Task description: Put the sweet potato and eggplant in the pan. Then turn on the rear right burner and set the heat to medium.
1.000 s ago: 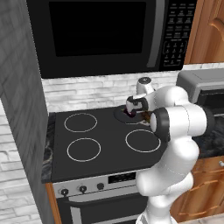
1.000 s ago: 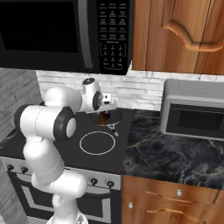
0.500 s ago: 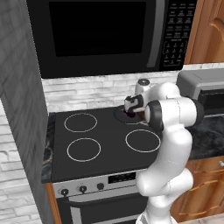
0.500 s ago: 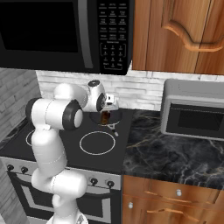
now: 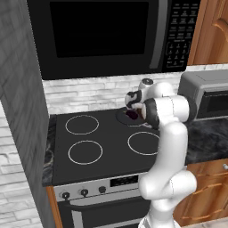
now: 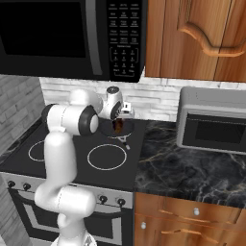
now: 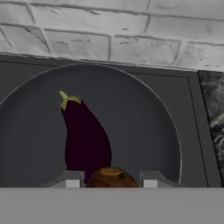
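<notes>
Hand view looks down into the pan (image 7: 144,109), a shallow dark grey skillet whose round rim curves across the frame under a pale brick wall (image 7: 113,39). The eggplant (image 7: 85,140) lies flat on the pan floor just ahead of the gripper (image 7: 111,180), its green stem end pointing away from the fingertips (image 7: 72,180) and its thick purple end reaching back toward them. Between the two finger tips sits the sweet potato (image 7: 111,177), a reddish-brown lump pressed on both sides, so the jaws are clamped on it. Its underside is hidden by the grey gripper body, so whether it touches the pan floor or the eggplant is hard to say.

In the left base view the gripper (image 5: 132,112) hangs over the pan (image 5: 122,116) at the back of the black cooktop (image 5: 102,147), with a dark purple patch of eggplant (image 5: 132,114) showing beneath it. Three bare white rings lie to the gripper's left and nearer the camera.

In the right base view the gripper (image 6: 118,124) points down with the brownish sweet potato (image 6: 118,126) in its tips, right above the pan (image 6: 124,130) on the rear right burner (image 6: 105,129). A dark marbled counter (image 6: 192,163) lies to the gripper's right.
</notes>
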Controlling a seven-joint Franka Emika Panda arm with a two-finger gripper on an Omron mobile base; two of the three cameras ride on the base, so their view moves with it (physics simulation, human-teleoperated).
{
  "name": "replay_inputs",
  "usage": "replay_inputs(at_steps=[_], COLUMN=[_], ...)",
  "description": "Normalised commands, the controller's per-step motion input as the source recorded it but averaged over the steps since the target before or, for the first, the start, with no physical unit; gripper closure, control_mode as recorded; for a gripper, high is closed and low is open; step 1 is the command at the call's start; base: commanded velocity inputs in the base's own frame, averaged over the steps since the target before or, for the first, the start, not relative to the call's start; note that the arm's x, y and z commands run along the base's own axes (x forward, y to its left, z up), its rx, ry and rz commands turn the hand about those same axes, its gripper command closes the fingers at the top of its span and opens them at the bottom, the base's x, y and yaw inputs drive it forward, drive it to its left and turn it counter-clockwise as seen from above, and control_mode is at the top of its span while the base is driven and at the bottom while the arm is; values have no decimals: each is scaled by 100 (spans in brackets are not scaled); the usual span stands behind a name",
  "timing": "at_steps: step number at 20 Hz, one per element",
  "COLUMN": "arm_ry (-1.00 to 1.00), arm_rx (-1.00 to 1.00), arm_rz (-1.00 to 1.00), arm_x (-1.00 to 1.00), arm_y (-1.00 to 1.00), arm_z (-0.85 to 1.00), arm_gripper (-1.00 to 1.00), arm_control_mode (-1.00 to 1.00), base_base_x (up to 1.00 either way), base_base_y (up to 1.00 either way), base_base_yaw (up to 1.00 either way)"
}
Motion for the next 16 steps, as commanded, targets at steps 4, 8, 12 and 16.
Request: replay_inputs(at_steps=[4, 8, 12, 16], arm_ry=[0, 0, -2, -3], arm_rx=[0, 0, 0, 0], arm_rz=[1, 4, 3, 2], arm_x=[17, 16, 23, 31], arm_y=[-12, -4, 0, 0], arm_z=[-15, -25, -41, -38], arm_gripper=[100, 100, 100, 100], arm_control_mode=[-100, -100, -100, -100], base_base_x=[0, 0, 0, 0], base_base_y=[0, 0, 0, 0], base_base_yaw=[0, 0, 0, 0])
